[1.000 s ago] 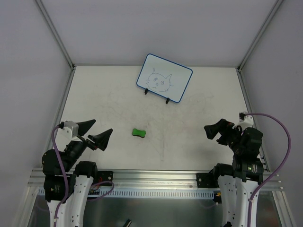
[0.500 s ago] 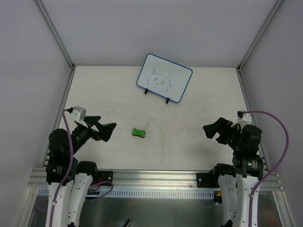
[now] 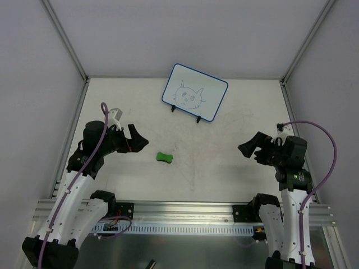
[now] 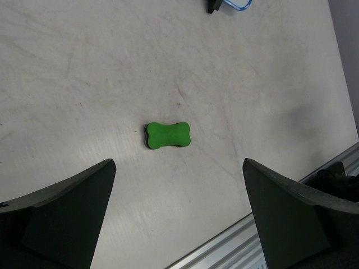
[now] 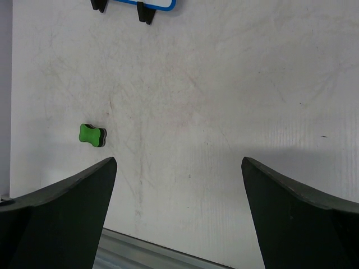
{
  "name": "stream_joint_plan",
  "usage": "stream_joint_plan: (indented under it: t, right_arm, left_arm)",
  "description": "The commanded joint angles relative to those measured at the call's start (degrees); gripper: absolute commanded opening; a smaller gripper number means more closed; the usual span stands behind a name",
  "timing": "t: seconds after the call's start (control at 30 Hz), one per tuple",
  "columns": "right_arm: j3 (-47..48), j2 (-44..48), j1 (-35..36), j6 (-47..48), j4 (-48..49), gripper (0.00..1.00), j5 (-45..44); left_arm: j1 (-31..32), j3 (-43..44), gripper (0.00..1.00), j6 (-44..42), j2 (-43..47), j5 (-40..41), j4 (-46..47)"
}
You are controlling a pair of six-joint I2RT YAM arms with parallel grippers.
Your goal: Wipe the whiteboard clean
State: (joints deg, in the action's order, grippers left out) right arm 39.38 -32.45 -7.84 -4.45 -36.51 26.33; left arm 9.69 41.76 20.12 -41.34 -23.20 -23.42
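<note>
The whiteboard [image 3: 194, 100] stands propped at the far side of the worktop [image 3: 235, 123], a little right of centre and well apart from both arms, with its cat-face drawing [image 3: 189, 95] unwiped. What the coming move turns on, though, is the green bone-shaped eraser [image 3: 164, 157]. It lies flat near the middle of the worktop, just ahead of the left pincer [image 3: 138, 139] and a long way from the right pincer [image 3: 249, 152], so the left arm is plainly the nearer one. In the left wrist view the eraser sits almost centred in the gap between the two fingers, still some way below them. Its long axis runs nearly along the line from one finger to the other (so a straight closing would likely catch it by its ends, and a turn of the wrist may be wanted to pinch its narrow waist). Both pincers are spread wide and hold nothing. Compared with a second ago, the left arm has unfolded from its pose at the near-left edge and swung forward and inward over the worktop toward the eraser. The right arm has shifted only slightly, and neither eraser nor whiteboard has moved.
</note>
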Motion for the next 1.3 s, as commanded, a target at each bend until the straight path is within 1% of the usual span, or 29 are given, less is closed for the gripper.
stream_joint_plan:
  t: [0.0, 0.1, 0.13, 0.17, 0.2, 0.27, 0.3, 0.37, 0.43, 0.47, 0.5, 0.53, 0.63, 0.73, 0.77, 0.83, 0.93, 0.97, 1.0, 1.03, 1.07, 1.1, 1.13, 1.2, 1.23, 1.27]
  right_arm:
    - [2.29, -1.65, 0.28, -1.26, 5.21, 0.99, 2.50]
    - [1.23, -2.97, 0.28, -3.71, 11.62, 0.99, 5.31]
    - [0.88, -3.41, 0.28, -5.90, 16.34, 0.99, 7.23]
    - [-0.25, -4.02, 0.28, -7.40, 18.73, 0.99, 7.51]
    - [-1.31, -3.94, 0.28, -8.81, 25.28, 0.99, 8.56]
    - [-4.38, -3.42, 0.28, -10.75, 34.79, 0.99, 11.19]
    - [-6.92, -3.06, 0.28, -11.63, 41.89, 0.99, 11.72]
    - [-6.51, -4.72, 0.28, -12.87, 43.45, 0.99, 11.47]
    - [-3.44, -10.77, 0.28, -12.95, 44.50, 0.99, 14.43]
    - [-2.91, -13.41, 0.28, -14.78, 46.69, 0.99, 16.46]
    - [-2.64, -18.13, 0.28, -16.19, 53.06, 0.99, 19.35]
    - [-2.90, -20.09, 0.28, -17.51, 56.52, 0.99, 19.90]
    - [-3.78, -25.28, 0.36, -19.37, 67.32, 0.99, 18.51]
    - [-2.47, -29.15, 0.37, -18.23, 70.60, 0.99, 17.79]
    - [-1.68, -32.04, 0.37, -18.31, 71.66, 0.99, 17.88]
    - [-1.32, -34.60, 0.45, -19.19, 75.43, 0.99, 17.80]
    - [-0.79, -39.09, 0.45, -19.37, 78.60, 0.99, 17.36]
    - [-0.62, -40.14, 0.45, -19.46, 79.31, 0.99, 17.35]
    - [-0.53, -42.33, 0.45, -19.89, 82.01, 0.99, 17.35]
    - [-0.53, -43.48, 0.45, -20.51, 84.04, 0.99, 17.35]
    - [-0.53, -44.71, 0.45, -22.17, 85.89, 0.99, 17.44]
    - [-0.09, -48.03, 0.54, -23.40, 90.43, 0.99, 18.23]
    - [0.26, -49.71, 0.54, -24.46, 92.74, 0.99, 18.58]
    - [1.31, -53.32, 0.63, -26.65, 95.74, 0.99, 19.02]
    - [2.45, -56.64, 0.80, -27.27, 99.32, 0.99, 19.46]
    - [3.07, -58.33, 0.89, -27.72, 100.66, 0.99, 19.55]
  left_arm:
    - [5.49, 2.28, 0.99, 2.38, -2.59, 8.16, -1.01]
    - [7.79, 2.10, 0.99, 3.96, -6.37, 12.02, -1.10]
    - [8.23, 1.93, 0.99, 4.22, -7.08, 12.56, -1.10]
    - [8.67, 1.84, 0.99, 4.49, -7.69, 13.35, -1.10]
    - [9.72, 1.75, 0.99, 5.19, -8.83, 15.27, -1.10]
    - [10.69, 1.22, 0.99, 6.07, -9.80, 17.13, -1.10]
    - [11.05, 0.96, 0.99, 7.03, -10.42, 18.01, -1.19]
    - [11.84, 0.43, 0.99, 7.83, -12.09, 19.42, -1.10]
    - [12.10, 0.34, 0.99, 8.18, -13.84, 20.29, -1.10]
    - [12.10, 0.43, 0.99, 8.36, -14.29, 20.56, -1.01]
    - [12.19, 0.43, 0.99, 8.36, -14.90, 20.74, -0.93]
    - [12.10, 0.43, 0.99, 8.36, -15.08, 20.91, -0.84]
    - [12.28, -0.18, 0.99, 7.92, -14.82, 20.57, 0.65]
    - [12.19, -1.85, 0.99, 5.90, -13.86, 17.41, 3.99]
    - [12.28, -2.20, 0.99, 5.20, -13.77, 16.36, 4.87]
    - [12.28, -2.99, 0.99, 3.18, -13.85, 13.72, 6.71]
    - [12.37, -4.14, 0.99, -0.60, -14.03, 9.07, 10.48]
    - [12.37, -4.14, 0.99, -1.65, -14.29, 8.44, 11.11]
    - [12.37, -4.05, 0.99, -3.75, -15.25, 7.91, 11.72]
    - [12.28, -3.44, 0.99, -4.12, -15.87, 8.60, 11.99]
    - [12.37, -2.92, 0.99, -3.86, -16.74, 9.57, 11.91]
    - [12.37, -2.30, 0.99, -1.77, -19.02, 10.62, 11.82]
    - [12.28, -1.16, 0.99, -0.53, -20.43, 11.50, 11.73]
    - [12.37, -0.10, 0.99, 1.49, -23.50, 9.24, 11.91]
    - [12.54, 0.77, 0.99, 1.76, -26.39, 8.97, 11.99]
    - [12.80, 1.13, 0.99, 1.68, -27.55, 9.14, 11.99]
